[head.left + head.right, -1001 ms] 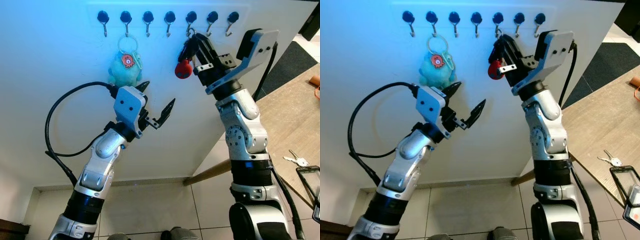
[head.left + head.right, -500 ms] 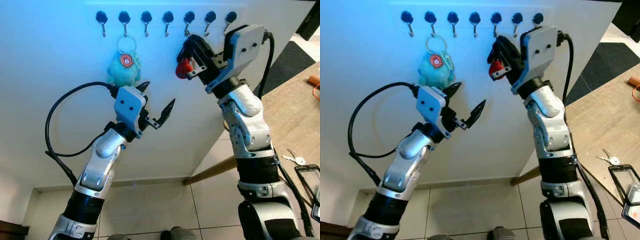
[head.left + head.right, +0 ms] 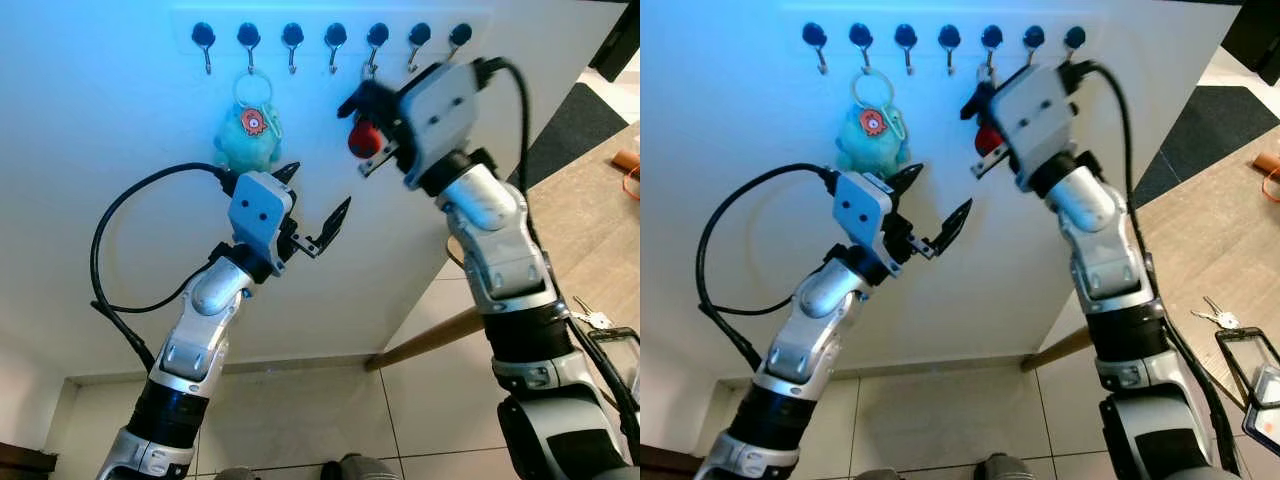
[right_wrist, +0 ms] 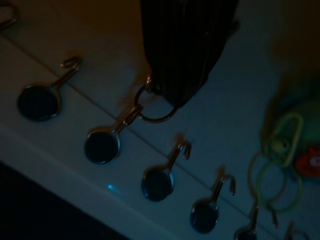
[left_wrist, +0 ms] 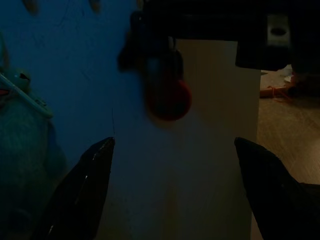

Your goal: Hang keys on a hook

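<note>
A row of black-knobbed hooks [image 3: 336, 45] runs along the top of the white wall. My right gripper [image 3: 360, 103] is raised just below the fifth hook [image 3: 375, 50] and is shut on a keychain with a red ball [image 3: 364, 139]. In the right wrist view the keychain's metal ring [image 4: 156, 109] touches the tip of one hook [image 4: 107, 141]; I cannot tell whether it is over it. A teal plush keychain [image 3: 248, 138] hangs from the second hook. My left gripper [image 3: 318, 192] is open below it, holding nothing.
A wooden table [image 3: 590, 230] stands at the right with a bunch of keys [image 3: 596, 321] and a black-framed object [image 3: 622, 352] on it. Below the wall is tiled floor [image 3: 330, 420]. A dark mat [image 3: 580, 120] lies at the far right.
My right wrist has turned and shifted left, while the red keychain has stayed about where it was under the fifth hook. The left arm has not moved.
</note>
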Robot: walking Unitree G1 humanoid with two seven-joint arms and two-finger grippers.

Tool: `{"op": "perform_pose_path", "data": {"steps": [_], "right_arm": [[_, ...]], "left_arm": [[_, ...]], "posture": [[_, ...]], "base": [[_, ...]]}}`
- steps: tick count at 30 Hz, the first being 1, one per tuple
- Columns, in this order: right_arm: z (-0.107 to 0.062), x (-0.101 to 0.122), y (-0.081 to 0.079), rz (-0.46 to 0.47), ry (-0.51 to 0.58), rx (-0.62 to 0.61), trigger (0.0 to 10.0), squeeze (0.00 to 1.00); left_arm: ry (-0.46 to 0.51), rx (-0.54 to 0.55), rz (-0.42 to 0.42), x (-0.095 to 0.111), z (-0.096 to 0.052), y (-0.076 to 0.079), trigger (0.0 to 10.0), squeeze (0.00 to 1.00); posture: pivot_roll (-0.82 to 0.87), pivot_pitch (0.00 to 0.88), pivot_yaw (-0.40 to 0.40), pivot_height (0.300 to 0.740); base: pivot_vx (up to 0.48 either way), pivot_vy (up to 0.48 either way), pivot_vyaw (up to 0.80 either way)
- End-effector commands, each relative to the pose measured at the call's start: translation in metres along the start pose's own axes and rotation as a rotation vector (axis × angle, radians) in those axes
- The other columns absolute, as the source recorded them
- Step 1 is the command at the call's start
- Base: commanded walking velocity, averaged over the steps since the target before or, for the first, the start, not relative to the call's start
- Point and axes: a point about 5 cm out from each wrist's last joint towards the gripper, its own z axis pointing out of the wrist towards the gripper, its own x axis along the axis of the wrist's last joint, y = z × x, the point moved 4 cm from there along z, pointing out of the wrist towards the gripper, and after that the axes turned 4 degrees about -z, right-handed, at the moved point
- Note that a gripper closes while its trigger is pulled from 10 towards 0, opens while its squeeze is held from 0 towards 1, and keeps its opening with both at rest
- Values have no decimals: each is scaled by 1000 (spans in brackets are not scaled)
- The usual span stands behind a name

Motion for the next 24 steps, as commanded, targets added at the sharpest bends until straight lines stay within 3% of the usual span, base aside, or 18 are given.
{"op": "perform_pose_path", "data": {"steps": [1,9,24], "right_arm": [[-1,-16,-24,-46,-76,120,10000,0],[-6,-27,-21,-116,-119,117,10000,0],[-7,-29,-10,-107,-119,61,10000,0]], "left_arm": [[6,-13,4,2,2,5,10000,0],[16,-11,7,4,3,5,10000,0],[108,-10,-57,25,7,6,10000,0]], "posture": [[50,86,-58,740],[51,94,-60,740],[50,98,-58,740]], "base": [[0,0,0],[0,0,0],[0,0,0]]}}
